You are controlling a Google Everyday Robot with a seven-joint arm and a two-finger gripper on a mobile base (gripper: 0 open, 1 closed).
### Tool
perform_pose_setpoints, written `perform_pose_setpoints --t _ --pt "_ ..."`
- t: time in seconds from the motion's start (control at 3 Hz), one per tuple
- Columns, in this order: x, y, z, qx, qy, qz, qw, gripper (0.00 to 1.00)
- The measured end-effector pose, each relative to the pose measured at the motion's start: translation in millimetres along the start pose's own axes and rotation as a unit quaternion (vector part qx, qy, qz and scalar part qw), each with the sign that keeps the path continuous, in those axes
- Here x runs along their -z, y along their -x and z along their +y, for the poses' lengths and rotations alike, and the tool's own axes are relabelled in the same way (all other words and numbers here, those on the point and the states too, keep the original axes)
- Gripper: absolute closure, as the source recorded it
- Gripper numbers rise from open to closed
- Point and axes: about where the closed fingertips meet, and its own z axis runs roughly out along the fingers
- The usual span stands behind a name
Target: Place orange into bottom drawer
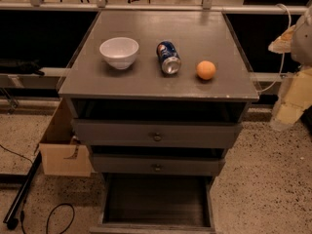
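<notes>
leftmost, a cardboard box sits on the floor beside the cabinet. on its top we see a white bowl, a blue soda can on its side, then the orange, all apart. below, the bottom drawer stands open. the gripper hangs right of the cabinet; it is fully open.

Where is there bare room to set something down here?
The bottom drawer is open and bare inside. The cabinet top is free behind the bowl, can and orange; that row is crowded. The tool hangs right of the cabinet.
</notes>
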Motion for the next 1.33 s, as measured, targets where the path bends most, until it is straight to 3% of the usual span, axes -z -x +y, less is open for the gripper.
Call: perform_pose_setpoints --t 0.67,1.0,1.33 --pt "1.6 0.3 -8.5 -0.013 -0.014 -0.011 0.9998 0.00" --pt "0.9 -9.1 -39.1 -0.037 -0.028 -0.069 0.9965 0.00" --pt "-13.1 1.7 -80.1 -0.049 -0.003 -0.167 0.9847 0.00"
